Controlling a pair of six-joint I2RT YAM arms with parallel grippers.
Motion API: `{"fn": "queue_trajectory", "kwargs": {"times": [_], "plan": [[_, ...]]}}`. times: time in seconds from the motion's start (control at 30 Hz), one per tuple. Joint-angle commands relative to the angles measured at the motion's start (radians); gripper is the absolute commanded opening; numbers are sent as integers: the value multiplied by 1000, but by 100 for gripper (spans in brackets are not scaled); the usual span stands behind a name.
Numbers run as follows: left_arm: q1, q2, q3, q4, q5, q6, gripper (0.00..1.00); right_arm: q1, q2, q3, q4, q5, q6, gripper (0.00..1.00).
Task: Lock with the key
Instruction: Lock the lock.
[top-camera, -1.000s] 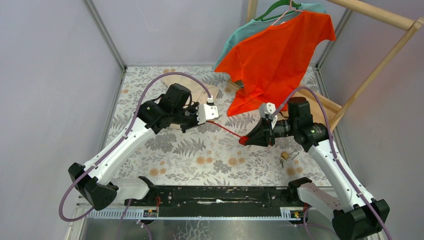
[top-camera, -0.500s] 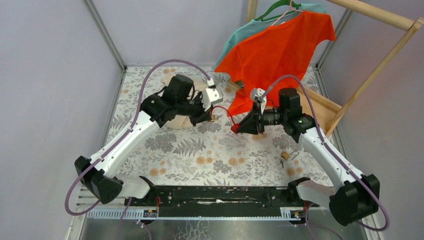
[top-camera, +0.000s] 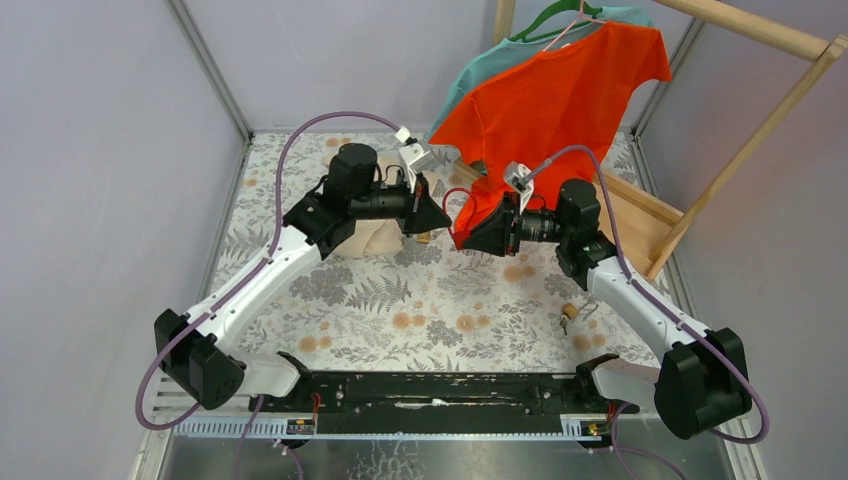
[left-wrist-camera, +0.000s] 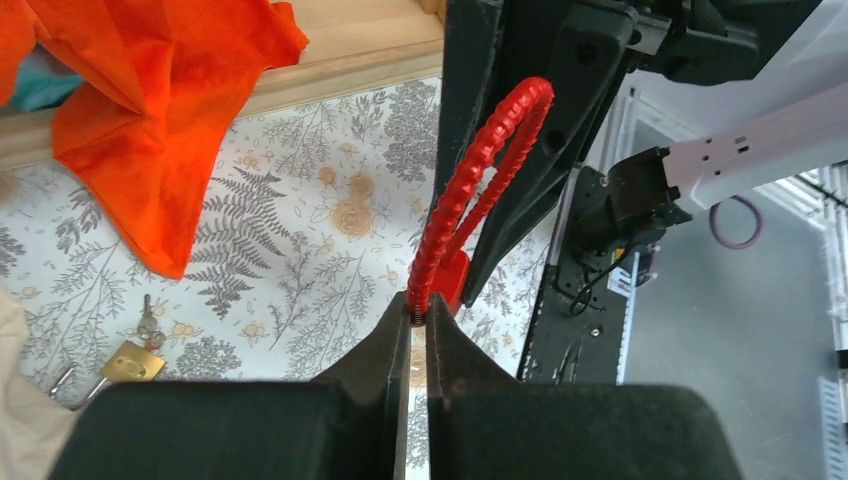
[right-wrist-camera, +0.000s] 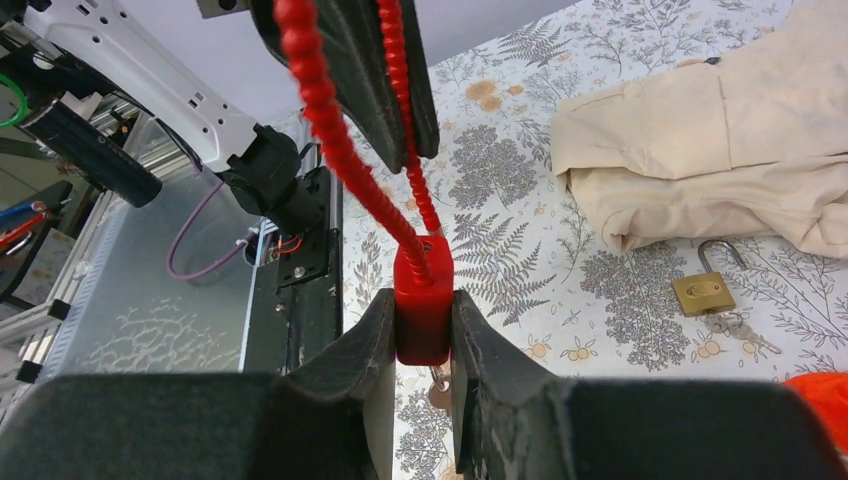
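Observation:
A red cable lock is held between both grippers above the table's middle. My right gripper (right-wrist-camera: 424, 330) is shut on its red block body (right-wrist-camera: 424, 300), and a key (right-wrist-camera: 437, 387) shows just under the body between the fingers. My left gripper (left-wrist-camera: 418, 320) is shut on the free end of the red ribbed cable (left-wrist-camera: 480, 170), which loops up and back to the body (left-wrist-camera: 452, 285). In the top view the left gripper (top-camera: 440, 217) and right gripper (top-camera: 460, 238) face each other, tips nearly touching, with the cable (top-camera: 452, 198) arched between them.
A brass padlock with keys (right-wrist-camera: 703, 292) lies on the floral table beside a folded beige cloth (right-wrist-camera: 720, 150); it also shows in the left wrist view (left-wrist-camera: 125, 362). Another small brass lock (top-camera: 570, 312) lies at the right. An orange shirt (top-camera: 560, 110) hangs on a wooden rack (top-camera: 650, 215).
Both grippers moved up and toward each other. The cable, stretched straight between them a second ago, now bends into a tight loop.

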Motion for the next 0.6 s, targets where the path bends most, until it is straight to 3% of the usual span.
{"fn": "queue_trajectory", "kwargs": {"times": [0.0, 0.17, 0.33, 0.57], "plan": [[34, -26, -53, 220, 146, -195, 0, -3, -30, -8, 169, 10, 75, 0], [70, -34, -92, 277, 177, -240, 0, -26, -37, -31, 173, -16, 64, 0], [92, -44, -115, 320, 192, -272, 0, -26, -36, -16, 33, -25, -58, 0], [97, -28, -132, 385, 218, -326, 0, -21, -18, -9, -7, -43, -88, 0]]}}
